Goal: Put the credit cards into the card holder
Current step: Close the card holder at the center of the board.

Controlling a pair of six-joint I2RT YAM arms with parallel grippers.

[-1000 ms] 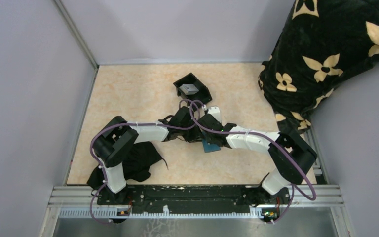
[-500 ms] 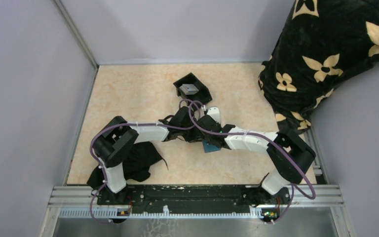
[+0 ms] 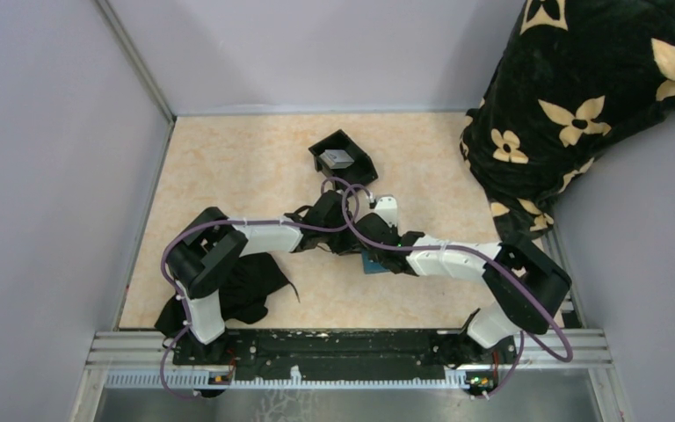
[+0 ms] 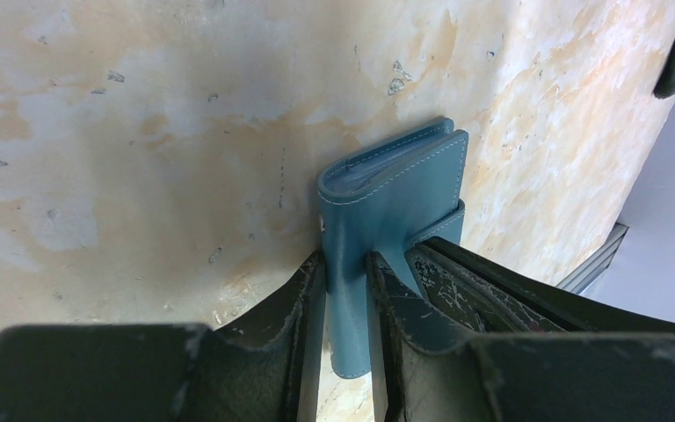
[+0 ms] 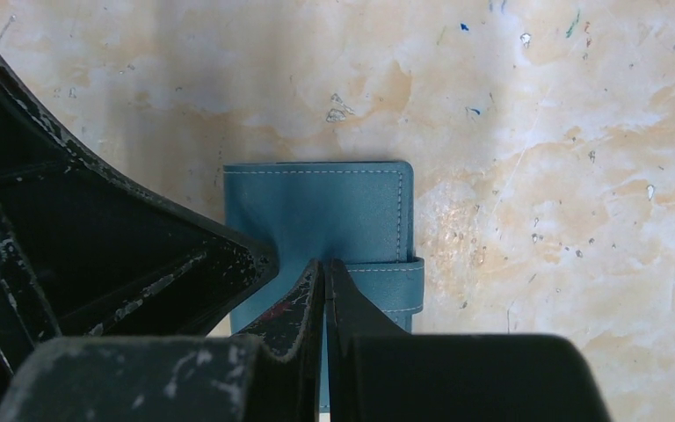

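Observation:
The card holder is a teal wallet, folded shut, at the table's middle. My left gripper is partly open on its lower edge, one finger on each side of the leather. My right gripper is shut, its tips pressing on the card holder's face beside the strap. One left finger shows at the left of the right wrist view. A grey credit card lies in the black tray beyond both grippers.
A black cloth lies by the left arm's base. A black blanket with cream flowers fills the back right corner. Grey walls close the left and the back. The metal rail runs along the near edge.
The right arm has shifted slightly, its elbow moving toward the near edge and its wrist a little to the right. The card holder and left arm have stayed put.

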